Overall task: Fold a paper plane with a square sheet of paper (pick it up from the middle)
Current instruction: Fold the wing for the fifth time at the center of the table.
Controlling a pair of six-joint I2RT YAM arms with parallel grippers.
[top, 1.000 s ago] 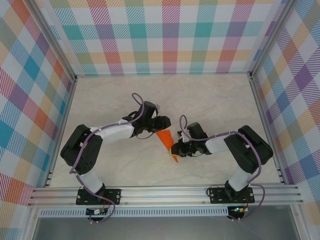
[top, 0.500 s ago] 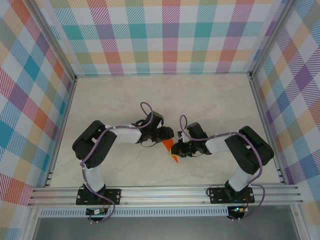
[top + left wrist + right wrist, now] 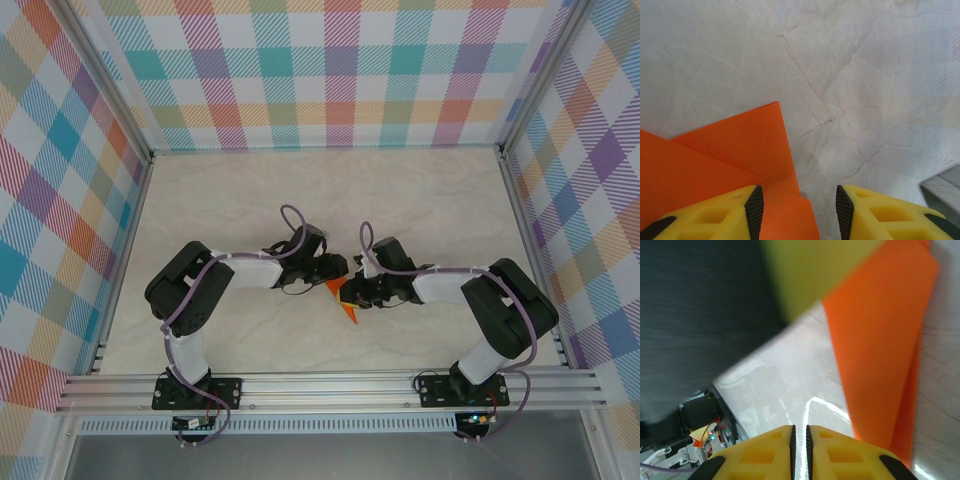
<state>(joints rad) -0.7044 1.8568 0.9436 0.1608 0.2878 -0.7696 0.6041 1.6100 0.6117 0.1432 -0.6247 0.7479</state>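
Observation:
The square sheet of paper (image 3: 347, 309) is folded into a narrow bright orange wedge, lying on the table between the two arms with its point toward the near edge. My left gripper (image 3: 337, 270) stands open at its far end. In the left wrist view the folded paper (image 3: 715, 155) lies under the left fingertip (image 3: 754, 210), and its stepped edge runs between the pads of the left gripper (image 3: 800, 212). My right gripper (image 3: 352, 295) comes in from the right beside the paper. Its jaws (image 3: 799, 432) are almost together with nothing between them, and the paper (image 3: 880, 350) lies to their right.
The pale marble tabletop (image 3: 420, 200) stretches bare behind the arms. Aluminium rails (image 3: 330, 385) and checked walls enclose it. A yellow finger and the dark body of the left arm (image 3: 700, 315) hang close above the right gripper's view.
The left arm swung forward and lowered its gripper onto the paper's far end, covering more of the orange. The right gripper slid slightly toward the left one, and its jaws parted a sliver.

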